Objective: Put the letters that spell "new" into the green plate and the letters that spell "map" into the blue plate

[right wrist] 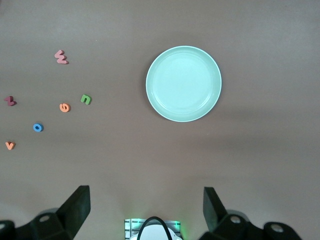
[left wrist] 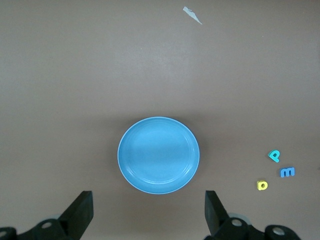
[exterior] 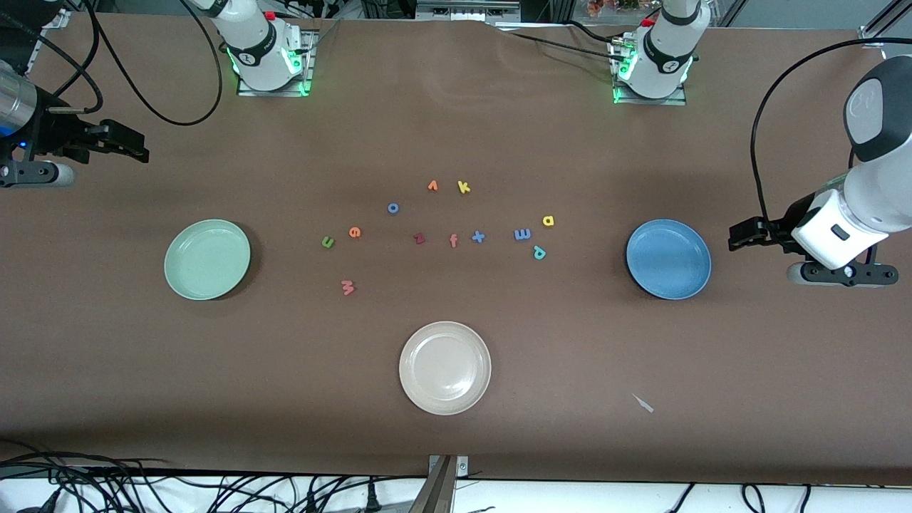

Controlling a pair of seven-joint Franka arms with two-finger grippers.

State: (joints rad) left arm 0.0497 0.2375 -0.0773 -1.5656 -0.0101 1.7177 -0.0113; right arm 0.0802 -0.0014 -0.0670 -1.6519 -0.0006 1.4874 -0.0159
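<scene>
At the table's ends, left hand (exterior: 741,235) and right hand (exterior: 132,146) hang spread.

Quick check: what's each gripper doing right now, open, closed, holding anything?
Left gripper: open, holding nothing, over the table by the blue plate.
Right gripper: open, holding nothing, waiting near the green plate.

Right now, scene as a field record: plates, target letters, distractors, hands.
green plate: toward the right arm's end, nothing in it
blue plate: toward the left arm's end, nothing in it
cream plate: nearest the front camera
new letters: n, e, w, all on the table
map letters: m, a, p, all on the table
other letters: z, f, x, o, v, k
left hand: open, beside the blue plate
right hand: open, waiting
</scene>
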